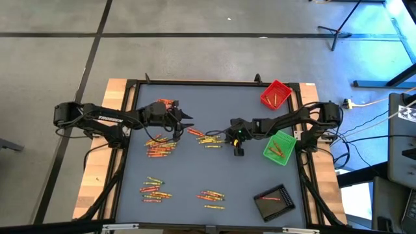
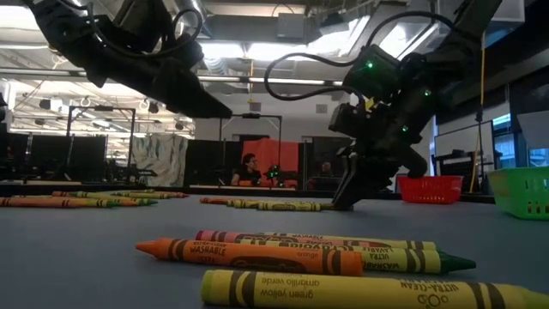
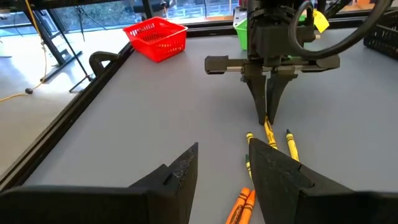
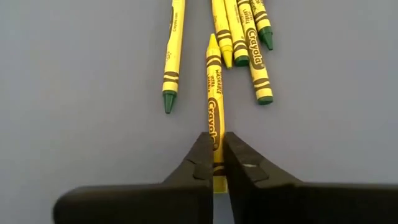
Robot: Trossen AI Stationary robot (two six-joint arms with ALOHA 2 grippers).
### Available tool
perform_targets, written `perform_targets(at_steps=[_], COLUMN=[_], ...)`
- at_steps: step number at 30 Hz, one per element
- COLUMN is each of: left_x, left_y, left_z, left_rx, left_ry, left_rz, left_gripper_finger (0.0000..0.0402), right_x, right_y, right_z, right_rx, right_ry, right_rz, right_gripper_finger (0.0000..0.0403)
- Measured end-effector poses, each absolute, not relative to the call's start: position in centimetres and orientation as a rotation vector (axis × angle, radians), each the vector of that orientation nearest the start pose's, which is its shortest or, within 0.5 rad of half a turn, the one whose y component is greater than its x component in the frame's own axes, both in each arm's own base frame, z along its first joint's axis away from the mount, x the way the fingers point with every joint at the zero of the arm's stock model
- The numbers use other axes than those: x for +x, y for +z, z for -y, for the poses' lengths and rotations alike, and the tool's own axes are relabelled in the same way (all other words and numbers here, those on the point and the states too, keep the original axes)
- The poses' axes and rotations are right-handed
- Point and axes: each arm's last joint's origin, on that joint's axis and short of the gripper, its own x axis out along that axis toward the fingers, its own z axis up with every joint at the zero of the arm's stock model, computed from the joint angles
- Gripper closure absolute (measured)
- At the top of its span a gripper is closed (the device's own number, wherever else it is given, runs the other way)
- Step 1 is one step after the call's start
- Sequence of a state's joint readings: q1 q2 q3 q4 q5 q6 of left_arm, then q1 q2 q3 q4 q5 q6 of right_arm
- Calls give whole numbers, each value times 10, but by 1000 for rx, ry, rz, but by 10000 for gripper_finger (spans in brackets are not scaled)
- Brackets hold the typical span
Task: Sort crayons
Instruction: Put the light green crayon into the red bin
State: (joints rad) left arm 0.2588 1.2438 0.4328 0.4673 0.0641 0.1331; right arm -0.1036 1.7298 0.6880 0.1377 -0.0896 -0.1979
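Lying between the right gripper (image 4: 216,163) fingers, pinched: a yellow crayon (image 4: 214,109).

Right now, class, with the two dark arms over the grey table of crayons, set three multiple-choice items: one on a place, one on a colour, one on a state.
1. Where does the red mesh tray sit, seen from above?
A. at the table's far right corner
B. at the table's near left corner
C. at the table's middle

2. What colour is the crayon between the right gripper's fingers?
A. blue
B. yellow
C. red

3. How does the left gripper stand?
A. shut on a crayon
B. shut on a tray
C. open, holding nothing

Key: 1 A, the high view shows it by the top right corner. 2 B, the right wrist view shows the right gripper pinching a yellow stick. 3 C, its fingers stand apart with bare table between them.
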Motion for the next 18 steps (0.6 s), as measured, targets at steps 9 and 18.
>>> perform_targets(at_steps=[9, 18], left_x=[231, 231], left_y=[185, 185], left_z=[-59, -59], left_rx=[76, 76], left_ry=[170, 170], left_rz=[-351, -351], left_gripper_finger=[274, 274], right_x=[295, 287], right_y=[112, 139], right_z=[28, 28], right_rx=[-115, -97], right_ry=[81, 49], right_rz=[-880, -827], right_gripper_finger=[387, 383])
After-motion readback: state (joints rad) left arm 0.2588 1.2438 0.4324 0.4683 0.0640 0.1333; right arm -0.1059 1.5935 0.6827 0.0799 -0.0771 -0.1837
